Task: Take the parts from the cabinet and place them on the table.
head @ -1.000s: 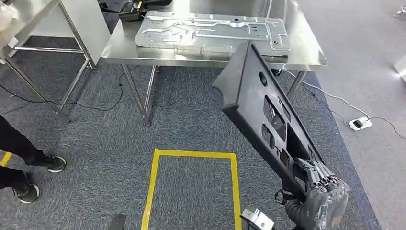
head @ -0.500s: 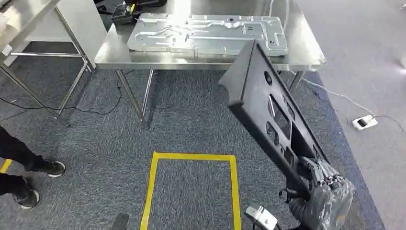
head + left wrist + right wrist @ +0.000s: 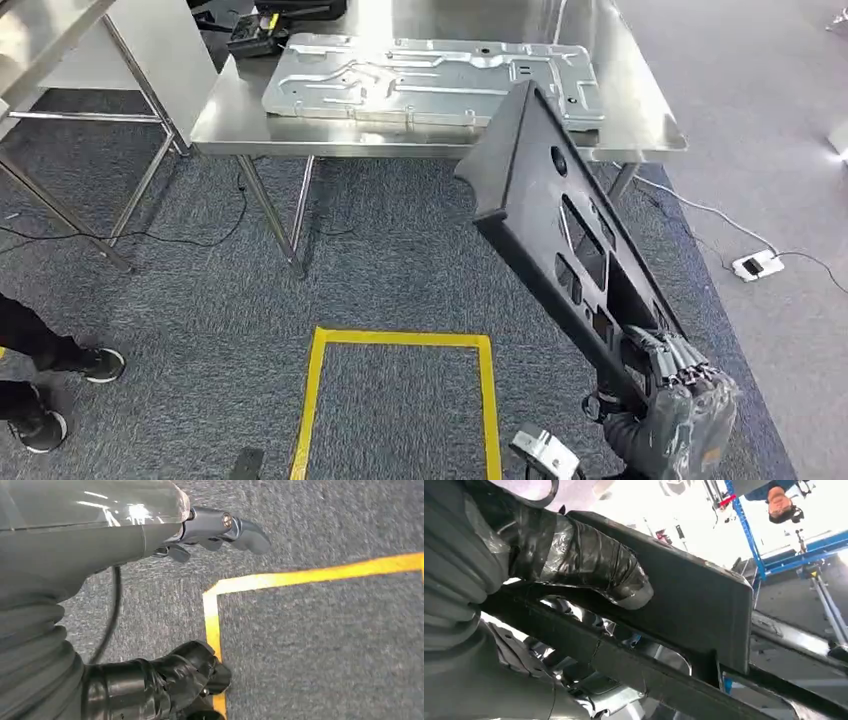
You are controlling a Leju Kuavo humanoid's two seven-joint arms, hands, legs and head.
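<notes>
Gripping the lower end of a long black plastic panel (image 3: 560, 235), the right hand (image 3: 672, 385) shows at the lower right of the head view, its dark fingers (image 3: 668, 357) wrapped over the panel's edge. In the right wrist view the taped thumb (image 3: 594, 562) presses flat against the panel's dark face (image 3: 694, 605). The panel, pierced with several cut-outs, slants upward and away from the hand, and its upper end stands in front of the near edge of the steel bench (image 3: 640, 110). On that bench lies a flat stamped metal plate (image 3: 430, 75), with a dark tool case (image 3: 255, 35) beside its far left corner. Below, grey carpet carries a rectangle of yellow tape (image 3: 400, 340); a white power strip (image 3: 752, 265) with its cable lies on the floor to the right. A person's black shoes (image 3: 60, 395) stand at the left edge. The left hand (image 3: 190, 540) hangs over the carpet near the tape corner, holding nothing, its fingers loosely apart.
</notes>
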